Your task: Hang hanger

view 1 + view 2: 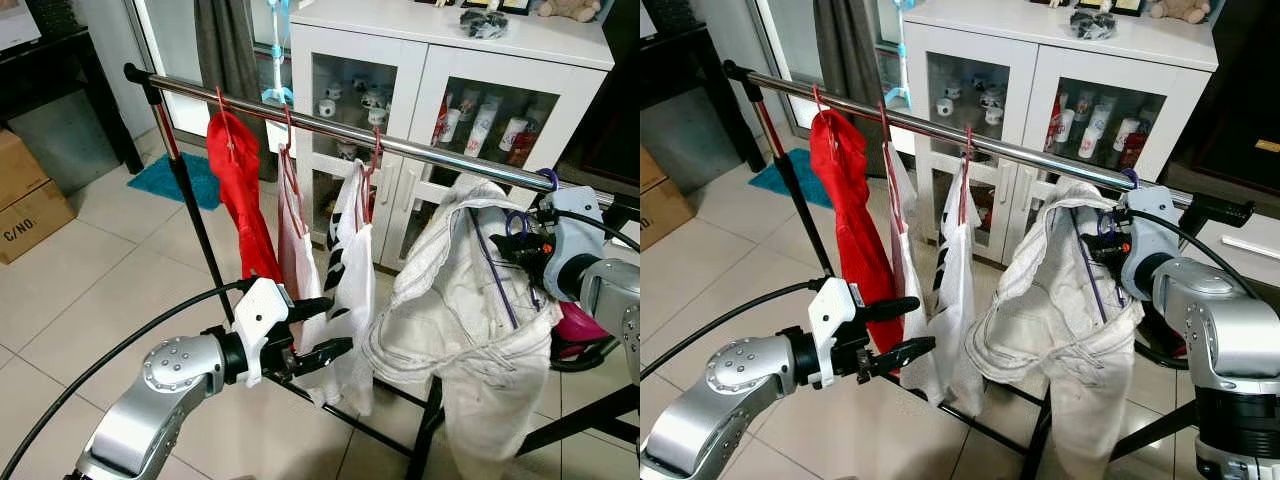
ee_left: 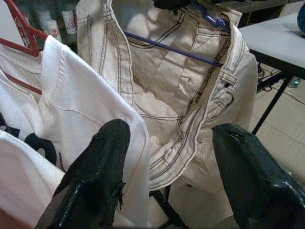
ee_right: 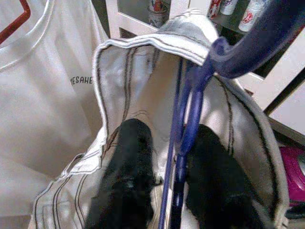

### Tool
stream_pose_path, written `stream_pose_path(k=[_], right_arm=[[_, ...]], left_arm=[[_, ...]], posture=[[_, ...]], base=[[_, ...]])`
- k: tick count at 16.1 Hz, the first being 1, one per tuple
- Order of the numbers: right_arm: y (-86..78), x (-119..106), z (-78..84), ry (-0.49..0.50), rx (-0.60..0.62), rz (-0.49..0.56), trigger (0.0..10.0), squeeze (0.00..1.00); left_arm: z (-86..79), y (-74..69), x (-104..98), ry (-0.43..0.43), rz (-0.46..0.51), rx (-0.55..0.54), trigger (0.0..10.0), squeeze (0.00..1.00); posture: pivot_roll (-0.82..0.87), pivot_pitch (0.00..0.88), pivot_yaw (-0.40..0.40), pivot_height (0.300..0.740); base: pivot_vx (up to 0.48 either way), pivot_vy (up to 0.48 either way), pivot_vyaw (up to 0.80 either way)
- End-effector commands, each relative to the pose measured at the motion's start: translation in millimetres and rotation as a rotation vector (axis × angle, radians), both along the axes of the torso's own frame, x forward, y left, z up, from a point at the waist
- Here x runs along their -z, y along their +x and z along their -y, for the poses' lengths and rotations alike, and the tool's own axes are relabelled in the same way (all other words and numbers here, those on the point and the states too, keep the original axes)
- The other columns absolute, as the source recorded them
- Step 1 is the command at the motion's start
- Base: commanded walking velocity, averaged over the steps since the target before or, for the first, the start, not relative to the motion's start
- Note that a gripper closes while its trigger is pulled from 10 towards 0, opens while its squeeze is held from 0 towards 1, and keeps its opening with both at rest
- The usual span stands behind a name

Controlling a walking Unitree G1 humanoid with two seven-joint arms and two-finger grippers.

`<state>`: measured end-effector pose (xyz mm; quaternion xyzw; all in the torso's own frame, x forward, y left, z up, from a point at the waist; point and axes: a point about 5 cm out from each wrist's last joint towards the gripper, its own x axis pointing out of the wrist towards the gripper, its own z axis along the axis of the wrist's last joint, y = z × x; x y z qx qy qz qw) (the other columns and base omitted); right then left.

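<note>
Right wrist view: shirt (image 3: 43, 95) reads "ESAHE".

Both head eyes look forward and down on the clothes rail (image 1: 400, 145) from nearby. Each wrist camera looks along its fingers, close on the white trousers (image 2: 181, 95), which all views share.
</note>
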<state>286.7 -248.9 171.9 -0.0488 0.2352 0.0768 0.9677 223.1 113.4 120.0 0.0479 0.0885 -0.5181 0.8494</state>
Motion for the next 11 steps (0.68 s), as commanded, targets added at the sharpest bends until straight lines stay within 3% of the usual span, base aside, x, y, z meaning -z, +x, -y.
stream_pose_path(k=[1,11], right_arm=[[0.4,-3.6,0.5,-0.002,0.001,0.005,0.0,0.00],[-2.2,-10.2,-10.1,0.064,0.007,0.103,0.0,0.00]], left_arm=[[0.4,1.9,-1.3,0.008,0.012,0.001,10.0,0.00],[-0.9,9.5,-4.5,-0.019,0.042,-0.071,10.0,0.00]], posture=[[-0.10,0.000,-0.014,0.740],[-0.12,0.000,0.000,0.740]], base=[[0.000,0.000,0.00],[0.000,0.000,0.00]])
